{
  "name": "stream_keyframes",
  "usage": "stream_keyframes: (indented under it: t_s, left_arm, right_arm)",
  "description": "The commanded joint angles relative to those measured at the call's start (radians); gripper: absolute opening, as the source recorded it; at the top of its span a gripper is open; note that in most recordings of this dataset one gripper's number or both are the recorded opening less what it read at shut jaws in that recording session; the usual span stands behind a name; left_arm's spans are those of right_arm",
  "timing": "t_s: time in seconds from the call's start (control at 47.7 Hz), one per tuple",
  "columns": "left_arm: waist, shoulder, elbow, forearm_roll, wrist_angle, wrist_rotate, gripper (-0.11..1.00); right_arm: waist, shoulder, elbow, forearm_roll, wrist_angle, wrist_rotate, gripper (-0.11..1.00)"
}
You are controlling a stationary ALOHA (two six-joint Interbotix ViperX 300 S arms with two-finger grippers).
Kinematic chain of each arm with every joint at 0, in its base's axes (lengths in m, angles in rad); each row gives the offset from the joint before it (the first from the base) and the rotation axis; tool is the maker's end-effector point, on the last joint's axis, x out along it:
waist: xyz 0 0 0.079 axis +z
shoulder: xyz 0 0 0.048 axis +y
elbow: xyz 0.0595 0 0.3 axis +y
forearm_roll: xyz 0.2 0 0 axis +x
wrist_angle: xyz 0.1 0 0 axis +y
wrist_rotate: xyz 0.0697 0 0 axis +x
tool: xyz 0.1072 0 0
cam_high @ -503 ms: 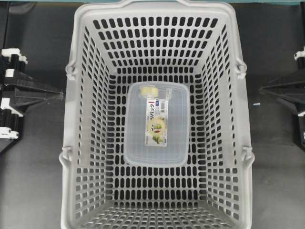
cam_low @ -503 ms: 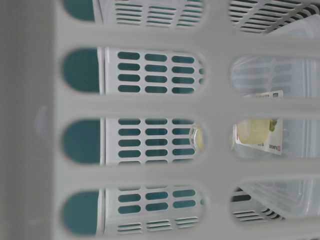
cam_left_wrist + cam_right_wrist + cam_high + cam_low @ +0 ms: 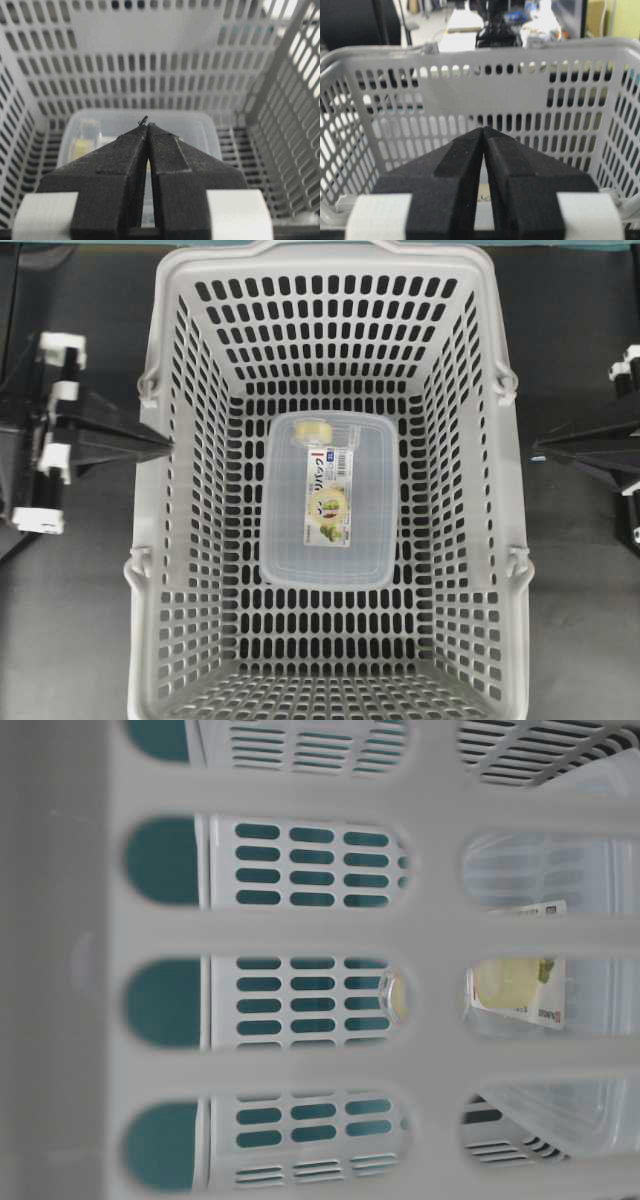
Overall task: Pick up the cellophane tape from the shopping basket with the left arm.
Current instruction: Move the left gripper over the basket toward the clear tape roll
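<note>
The light-grey shopping basket [image 3: 513, 490] fills the middle of the overhead view. On its floor lies a large clear container [image 3: 330, 560] with a printed label. The cellophane tape [image 3: 318, 430], a small pale-yellow roll, sits at that container's far left corner. It shows as a yellowish blur [image 3: 84, 142] in the left wrist view. My left gripper [image 3: 168, 445] is shut and empty, its tip over the basket's left wall, pointing in at the container [image 3: 195, 125]. Its tips [image 3: 146, 123] meet. My right gripper [image 3: 535, 448] is shut and empty outside the right wall [image 3: 470, 95].
The basket's perforated walls rise on all sides of the container. Folding handle hinges [image 3: 148, 388] stick out at the rim's left and right sides. Dark tabletop [image 3: 70, 620] lies to the left and right of the basket.
My left gripper has moved right, from beside the basket to over its left wall. The right gripper has edged slightly left toward the basket. The tape and container have not moved.
</note>
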Motion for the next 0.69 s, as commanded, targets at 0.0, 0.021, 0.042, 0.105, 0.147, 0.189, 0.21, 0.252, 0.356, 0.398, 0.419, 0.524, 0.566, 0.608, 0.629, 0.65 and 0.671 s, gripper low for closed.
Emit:
stream_keyframes:
  t_s: [0.0, 0.021, 0.042, 0.105, 0.147, 0.189, 0.21, 0.252, 0.356, 0.398, 0.419, 0.524, 0.566, 0.608, 0.629, 0.65, 0.671]
  left_arm:
    - [-0.005, 0.077, -0.135, 0.005, 0.129, 0.003, 0.00]
    - [-0.005, 0.092, -0.156, 0.005, 0.155, 0.003, 0.00]
    - [-0.005, 0.107, -0.178, 0.005, 0.179, 0.005, 0.00]
    - [-0.006, 0.156, -0.235, 0.005, 0.249, 0.006, 0.00]
    - [-0.006, 0.187, -0.270, 0.005, 0.288, 0.009, 0.00]
    - [-0.008, 0.216, -0.301, 0.005, 0.325, 0.009, 0.00]
    - [-0.009, 0.232, -0.316, 0.005, 0.342, 0.011, 0.00]
    - [-0.012, 0.268, -0.348, 0.005, 0.377, 0.011, 0.00]
    - [-0.018, 0.339, -0.407, 0.006, 0.437, 0.012, 0.00]
    - [-0.021, 0.364, -0.430, 0.005, 0.456, 0.014, 0.00]
    - [-0.023, 0.376, -0.440, 0.005, 0.463, 0.014, 0.00]
    - [-0.021, 0.437, -0.503, 0.005, 0.511, 0.015, 0.00]
    - [-0.018, 0.457, -0.525, 0.005, 0.534, 0.014, 0.00]
    - [-0.015, 0.476, -0.545, 0.006, 0.558, 0.012, 0.00]
    - [-0.014, 0.492, -0.557, 0.005, 0.578, 0.014, 0.00]
    - [-0.014, 0.503, -0.566, 0.005, 0.589, 0.014, 0.00]
    - [-0.014, 0.511, -0.572, 0.005, 0.600, 0.014, 0.00]
  right_arm:
    - [0.003, 0.005, -0.026, 0.003, 0.011, 0.002, 0.01]
    - [0.003, 0.005, -0.026, 0.003, 0.014, 0.002, 0.01]
    - [0.005, 0.005, -0.026, 0.003, 0.015, 0.002, 0.01]
    - [0.005, 0.002, -0.026, 0.002, 0.017, 0.002, 0.01]
    - [0.003, 0.000, -0.026, 0.003, 0.017, 0.002, 0.01]
    - [0.005, 0.000, -0.026, 0.003, 0.017, 0.002, 0.01]
    - [0.003, -0.002, -0.026, 0.003, 0.017, 0.002, 0.01]
    - [0.003, -0.002, -0.026, 0.003, 0.018, 0.002, 0.01]
    - [0.003, -0.002, -0.026, 0.003, 0.023, 0.003, 0.01]
    - [0.005, -0.003, -0.026, 0.003, 0.025, 0.003, 0.01]
    - [0.003, -0.002, -0.026, 0.003, 0.025, 0.003, 0.01]
    - [0.005, -0.006, -0.026, 0.003, 0.025, 0.003, 0.03]
    - [0.003, -0.009, -0.026, 0.003, 0.025, 0.002, 0.09]
    - [0.003, -0.012, -0.026, 0.003, 0.025, 0.002, 0.18]
    - [0.003, -0.012, -0.026, 0.003, 0.026, 0.002, 0.24]
    - [0.003, -0.014, -0.026, 0.003, 0.026, 0.000, 0.28]
    - [0.003, -0.015, -0.026, 0.003, 0.028, 0.000, 0.34]
